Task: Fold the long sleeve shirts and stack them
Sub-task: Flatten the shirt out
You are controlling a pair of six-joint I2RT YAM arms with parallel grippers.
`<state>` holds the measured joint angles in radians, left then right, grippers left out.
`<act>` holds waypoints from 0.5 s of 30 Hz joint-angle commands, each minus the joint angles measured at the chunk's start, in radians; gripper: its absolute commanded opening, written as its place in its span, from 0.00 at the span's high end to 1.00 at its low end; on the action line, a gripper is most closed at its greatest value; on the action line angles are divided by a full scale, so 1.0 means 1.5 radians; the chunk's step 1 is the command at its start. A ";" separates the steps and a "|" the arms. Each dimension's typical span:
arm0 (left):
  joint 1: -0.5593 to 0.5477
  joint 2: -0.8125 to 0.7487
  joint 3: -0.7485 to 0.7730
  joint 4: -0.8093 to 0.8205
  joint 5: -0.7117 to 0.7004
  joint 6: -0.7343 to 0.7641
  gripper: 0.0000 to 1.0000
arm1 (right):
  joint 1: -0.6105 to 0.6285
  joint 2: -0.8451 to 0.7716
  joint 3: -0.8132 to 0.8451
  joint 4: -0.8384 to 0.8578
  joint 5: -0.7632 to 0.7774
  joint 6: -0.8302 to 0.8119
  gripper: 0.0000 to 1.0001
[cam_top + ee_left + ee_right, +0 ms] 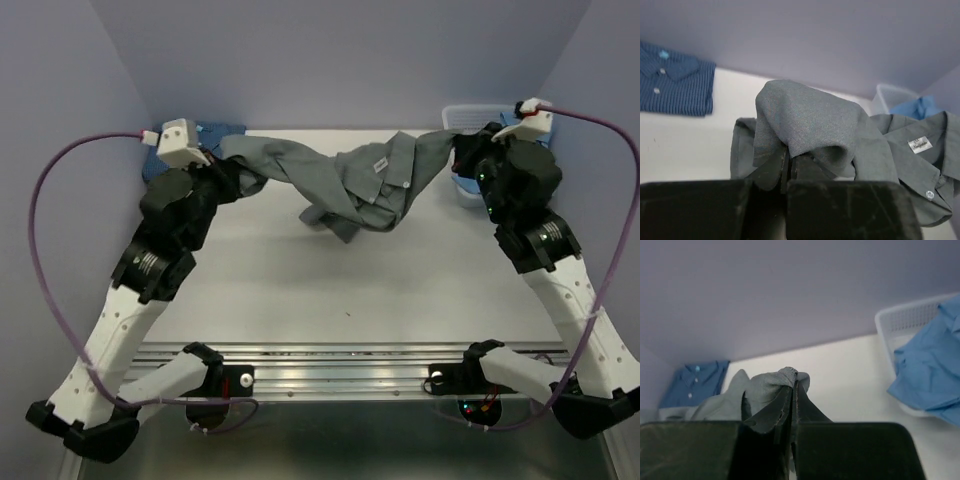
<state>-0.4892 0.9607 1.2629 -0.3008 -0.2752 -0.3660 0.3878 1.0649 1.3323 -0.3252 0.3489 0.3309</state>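
- Top external: the grey shirt (360, 185) hangs strung along the tabletop's (300, 300) far edge between both arms.
- The left fingers (785, 166) are closed tight on its cloth.
- The right fingers (789, 401) grip it likewise.

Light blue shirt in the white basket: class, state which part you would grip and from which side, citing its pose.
Probably the fold of the light blue shirt that spills over the basket rim toward the open table. Come from that table side, jaws astride the overhang: it hangs clear of the mesh wall, while the rest lies bunched inside.
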 commanded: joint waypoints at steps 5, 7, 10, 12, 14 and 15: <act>-0.001 -0.182 0.070 0.122 -0.134 0.061 1.00 | 0.002 -0.071 0.122 0.163 0.175 -0.166 0.99; -0.001 -0.205 0.077 0.124 -0.155 0.063 1.00 | 0.002 -0.085 0.143 0.174 0.195 -0.188 0.99; 0.000 -0.230 0.080 0.120 -0.173 0.069 1.00 | 0.002 -0.092 0.166 0.173 0.220 -0.210 0.99; 0.000 -0.227 0.076 0.116 -0.203 0.064 1.00 | 0.002 -0.087 0.170 0.172 0.235 -0.235 0.99; 0.000 -0.205 0.074 0.100 -0.224 0.055 1.00 | 0.002 -0.071 0.165 0.169 0.276 -0.243 0.99; 0.000 -0.194 0.074 0.092 -0.230 0.051 1.00 | 0.002 -0.064 0.161 0.167 0.284 -0.247 0.99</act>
<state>-0.4900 0.5983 1.3724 -0.1616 -0.5018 -0.2958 0.3943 0.9325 1.5631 -0.1184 0.6212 0.0456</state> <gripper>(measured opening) 0.047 0.016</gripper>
